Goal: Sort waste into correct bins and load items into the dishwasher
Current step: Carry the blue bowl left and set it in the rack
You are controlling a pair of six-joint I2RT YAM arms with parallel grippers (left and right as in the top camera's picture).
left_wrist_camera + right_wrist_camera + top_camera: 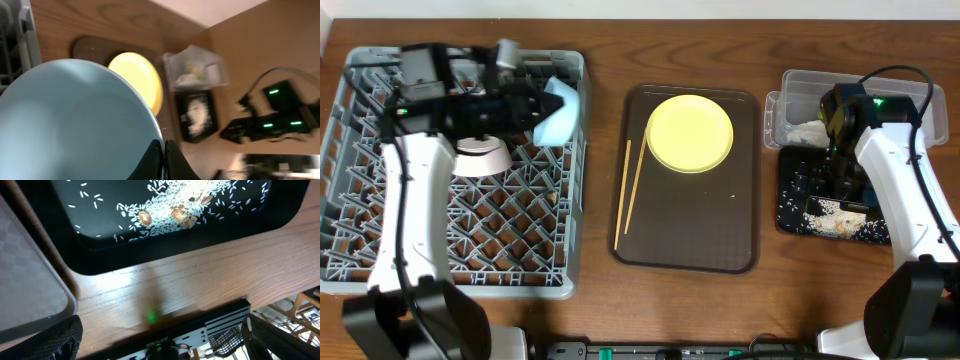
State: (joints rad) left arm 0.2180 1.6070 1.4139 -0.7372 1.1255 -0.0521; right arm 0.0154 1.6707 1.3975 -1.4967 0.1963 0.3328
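My left gripper (532, 104) is shut on the rim of a light blue bowl (561, 112) and holds it tilted over the top right corner of the grey dish rack (380, 262). In the left wrist view the bowl (75, 120) fills the left side, with the fingers (164, 159) pinched on its edge. A yellow plate (689, 133) and a pair of chopsticks (628, 190) lie on the brown tray (700, 235). My right gripper (842, 152) hovers over the black bin (798, 195); its fingers (165, 340) are spread wide and empty.
A white bowl (480, 157) sits upside down in the rack. A clear container (798, 105) holding scraps stands behind the black bin. Rice and food bits (175, 205) lie in the black bin. The table's front edge and arm base show in the right wrist view.
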